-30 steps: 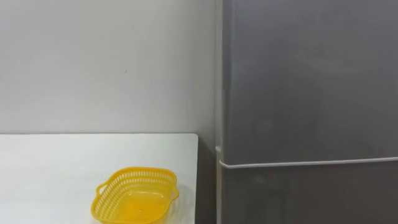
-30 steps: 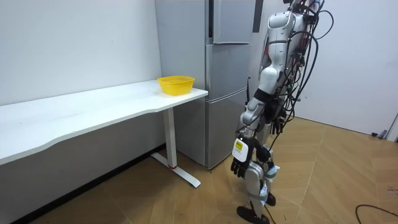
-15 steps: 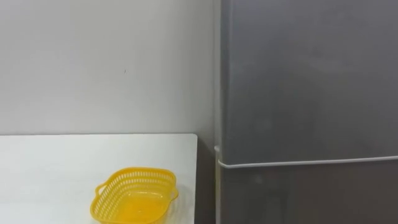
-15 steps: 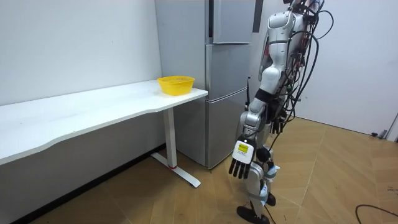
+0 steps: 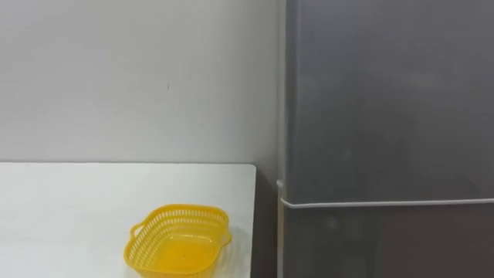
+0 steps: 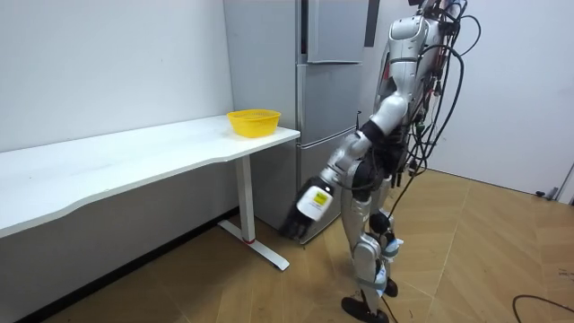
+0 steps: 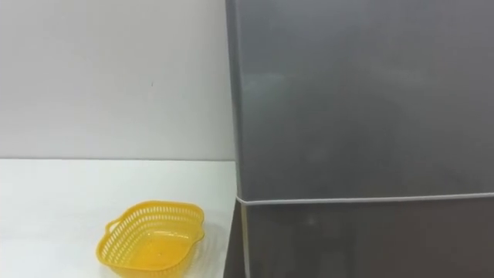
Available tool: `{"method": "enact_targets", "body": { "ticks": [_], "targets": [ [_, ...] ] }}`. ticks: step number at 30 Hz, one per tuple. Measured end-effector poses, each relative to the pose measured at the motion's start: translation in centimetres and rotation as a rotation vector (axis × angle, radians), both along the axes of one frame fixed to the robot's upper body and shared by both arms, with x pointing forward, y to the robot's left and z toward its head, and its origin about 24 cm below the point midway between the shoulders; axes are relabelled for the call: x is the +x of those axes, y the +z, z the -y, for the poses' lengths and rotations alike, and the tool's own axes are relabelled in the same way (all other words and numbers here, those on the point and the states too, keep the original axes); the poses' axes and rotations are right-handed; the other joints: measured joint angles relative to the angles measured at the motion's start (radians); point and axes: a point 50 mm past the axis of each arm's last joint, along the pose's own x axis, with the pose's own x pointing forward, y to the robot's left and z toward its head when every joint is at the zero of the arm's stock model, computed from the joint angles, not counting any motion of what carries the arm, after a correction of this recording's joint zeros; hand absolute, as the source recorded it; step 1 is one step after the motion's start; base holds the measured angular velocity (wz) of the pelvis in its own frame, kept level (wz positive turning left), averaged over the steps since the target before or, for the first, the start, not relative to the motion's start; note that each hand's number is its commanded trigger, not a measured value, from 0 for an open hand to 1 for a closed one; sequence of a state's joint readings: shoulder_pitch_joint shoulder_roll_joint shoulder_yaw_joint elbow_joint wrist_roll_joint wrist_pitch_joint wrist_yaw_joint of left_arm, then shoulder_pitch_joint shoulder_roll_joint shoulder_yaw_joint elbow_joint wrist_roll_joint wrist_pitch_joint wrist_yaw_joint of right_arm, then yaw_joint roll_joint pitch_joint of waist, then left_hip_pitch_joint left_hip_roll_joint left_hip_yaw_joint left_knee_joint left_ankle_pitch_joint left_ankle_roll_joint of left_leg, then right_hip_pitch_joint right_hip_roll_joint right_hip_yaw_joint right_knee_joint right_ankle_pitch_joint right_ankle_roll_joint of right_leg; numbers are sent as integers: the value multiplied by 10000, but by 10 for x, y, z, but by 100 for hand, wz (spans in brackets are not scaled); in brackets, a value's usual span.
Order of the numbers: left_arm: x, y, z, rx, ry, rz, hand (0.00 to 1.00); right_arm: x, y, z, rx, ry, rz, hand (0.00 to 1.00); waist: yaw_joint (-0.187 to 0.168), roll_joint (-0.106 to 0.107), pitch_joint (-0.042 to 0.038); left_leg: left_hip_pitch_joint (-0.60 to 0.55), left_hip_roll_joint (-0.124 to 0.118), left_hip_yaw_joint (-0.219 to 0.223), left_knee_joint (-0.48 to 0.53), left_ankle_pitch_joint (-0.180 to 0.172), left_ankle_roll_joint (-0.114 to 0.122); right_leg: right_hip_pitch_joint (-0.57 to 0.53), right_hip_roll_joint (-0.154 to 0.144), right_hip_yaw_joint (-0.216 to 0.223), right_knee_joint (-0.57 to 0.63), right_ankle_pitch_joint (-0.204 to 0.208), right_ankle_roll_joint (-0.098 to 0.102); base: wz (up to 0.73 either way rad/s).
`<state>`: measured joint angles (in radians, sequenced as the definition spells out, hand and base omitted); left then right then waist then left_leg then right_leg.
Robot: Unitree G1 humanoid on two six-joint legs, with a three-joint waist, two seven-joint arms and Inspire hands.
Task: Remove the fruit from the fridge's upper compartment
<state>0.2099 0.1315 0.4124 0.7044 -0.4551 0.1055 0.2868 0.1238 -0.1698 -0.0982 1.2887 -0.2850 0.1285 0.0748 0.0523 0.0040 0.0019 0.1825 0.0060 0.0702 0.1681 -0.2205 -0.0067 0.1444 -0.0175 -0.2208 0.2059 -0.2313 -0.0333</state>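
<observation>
Left hand is seen low in the room view, held out ahead of the body toward the bottom part of the tall grey metal fridge, before which the robot is stood. The step in hand is judged to be the reach for the upper door, with the task barely begun: every door is seen shut, so whatever is to be fetched is taken to be hidden behind the upper one. To do it well, the arm needs to be raised a good way, since the hand is well below the upper compartment. The door's free edge should be found first; a dark vertical bar high on the fridge is probably the handle, though that cannot be confirmed. A firm hold should be taken before any pull, and the pull is best made along the door's swing, with the body kept clear of it. Care is needed on the robot's left, where the white rectangular table is set just beside the fridge and a yellow perforated plastic basket is stood near its corner; the basket is likely where the item is meant to be put, so it should not be knocked. As for the hand, nothing is seen held in it. It is released, but whether the fridge is touched cannot be told.
</observation>
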Motion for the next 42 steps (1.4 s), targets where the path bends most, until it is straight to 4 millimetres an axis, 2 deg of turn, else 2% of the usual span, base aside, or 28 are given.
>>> {"method": "enact_targets", "body": {
  "ticks": [2, 5, 6, 8, 9, 12, 14, 15, 17, 20, 22, 23, 24, 29, 35, 39, 42],
  "targets": [
    [16, 17, -10, 653, 451, 1021, 0, 3, 1, 3, -28, -176, 251, 0, 28, 16, -40, -67, 5, -3, 6, 1, 0, -65, 8, 6, 10, 7, -9, 0],
    [43, 56, -23, 2068, 901, 2943, 0, 7, 3, 8, -84, -223, 571, 0, 102, -110, -35, -67, 4, 5, 1, 1, 0, -72, 8, 13, -5, 6, -10, -1],
    [47, 63, -24, 2245, 958, 3247, 0, 9, 3, 8, -76, -154, 642, 0, 89, -87, -50, -68, 4, -3, -2, 1, -1, -70, 11, 17, -14, 7, -10, 0],
    [61, 90, -27, 3022, 1051, 4429, 0, 12, 3, 8, -37, 7, 849, 0, 114, -130, -55, -38, 4, -41, -3, 1, 0, -63, 17, 33, -16, 14, -17, 0],
    [64, 96, -27, 3209, 1096, 4709, 0, 13, 3, 8, -33, 24, 910, 0, 112, -135, -55, -41, 2, -54, -6, 1, 0, -54, 13, 22, -12, 17, -17, 0],
    [73, 128, -29, 4022, 1330, 5993, 0, 14, 4, 9, -41, 226, 1023, 0, 84, -136, -58, -54, -14, -124, -9, 1, 0, -68, 3, 9, -25, 18, -15, 0],
    [77, 158, -28, 4812, 1470, 7112, 0, 13, 4, 10, -80, 123, 1042, 0, 77, -132, -53, -55, -17, -166, -9, 1, 0, -56, 4, 3, -35, 18, -16, 0],
    [79, 166, -28, 4976, 1491, 7439, 0, 12, 4, 11, -83, 95, 1036, 0, 83, -125, -51, -51, -16, -159, -9, 1, 0, -52, 7, 17, -39, 18, -16, -3],
    [80, 188, -26, 5693, 1492, 8361, 0, 9, 4, 11, -67, 36, 1045, 0, 107, -66, -21, 14, -14, -169, -11, 1, 0, -13, 25, 104, -41, 18, -16, -9],
    [81, 204, -22, 6333, 1314, 8867, 0, 5, 4, 10, 103, 18, 917, 0, 95, 28, -15, 3, -15, -196, -5, 0, -1, -37, 24, 134, -44, 17, -17, -4],
    [82, 219, -16, 6589, 1082, 9525, 0, -1, 4, 9, 255, -23, 770, 0, -16, 72, 19, -7, -22, -219, -7, 0, -1, -25, 8, 77, -43, 17, -16, 6],
    [82, 226, -14, 6686, 958, 9879, 0, -3, 3, 9, 313, -34, 689, 0, -55, 15, 27, -19, -23, -219, -7, 0, -1, -12, -2, 25, -39, 17, -15, 9],
    [83, 229, -12, 6735, 854, 10042, 0, -4, 3, 9, 354, -41, 638, 0, -115, 104, 28, -16, -22, -219, -7, 0, -1, -7, 0, 17, -46, 17, -15, 7],
    [89, 253, 3, 6815, -386, 11517, 0, -8, 2, 5, 502, 556, 377, 0, -465, 25, 80, -3, -17, -242, -7, 1, 0, 17, 26, 25, -175, 26, -8, 1],
    [102, 265, 20, 6534, -2147, 12514, 0, -7, 2, 4, 608, 600, 330, 0, -700, -13, 28, -39, -13, -232, -6, 1, 0, 0, 26, -16, -185, 37, -7, 0],
    [107, 266, 28, 6224, -3039, 12847, 0, -8, 2, 4, 629, 569, 297, 0, -778, -39, 36, -6, -2, -157, -23, 1, -1, -17, 46, 97, -185, 41, -15, -7],
    [117, 266, 42, 5532, -4194, 13225, 0, -8, 2, 3, 654, 548, 301, 0, -775, -29, 26, -22, -4, -146, -23, 1, -1, -41, 61, 206, -188, 41, -15, -9]
  ]
}}
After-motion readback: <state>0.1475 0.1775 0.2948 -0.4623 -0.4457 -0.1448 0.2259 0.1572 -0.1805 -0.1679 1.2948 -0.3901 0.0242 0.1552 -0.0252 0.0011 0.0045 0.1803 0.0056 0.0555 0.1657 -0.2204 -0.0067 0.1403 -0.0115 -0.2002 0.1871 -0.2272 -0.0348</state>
